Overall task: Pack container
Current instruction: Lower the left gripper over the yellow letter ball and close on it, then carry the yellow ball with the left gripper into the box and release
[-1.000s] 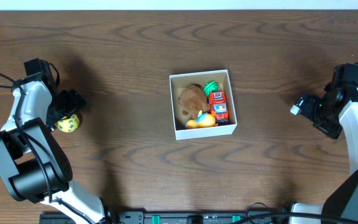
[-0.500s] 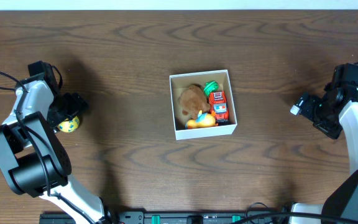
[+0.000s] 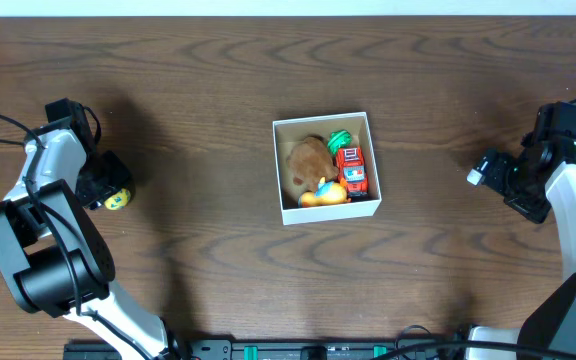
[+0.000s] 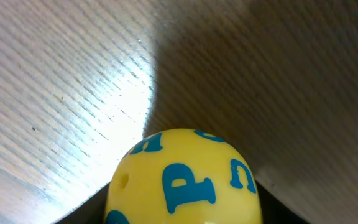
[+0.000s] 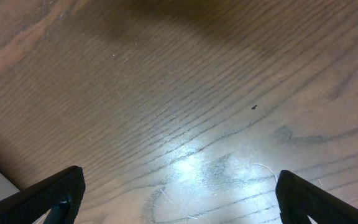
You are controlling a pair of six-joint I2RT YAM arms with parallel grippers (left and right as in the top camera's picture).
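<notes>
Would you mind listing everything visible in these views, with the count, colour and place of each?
table: one, dark brown wood, under everything
container: one, white outside and tan inside, lidless, table centre
plush toy: one, brown, left part of the container
toy truck: one, red, right part of the container
green toy: one, green, container's upper right corner in the overhead view
orange toy: one, orange with blue, by the container's lower wall
ball: one, yellow with blue letters, table's left side
left gripper: one, black, over the ball, grip unclear
right gripper: one, black, open, over the table's right side
</notes>
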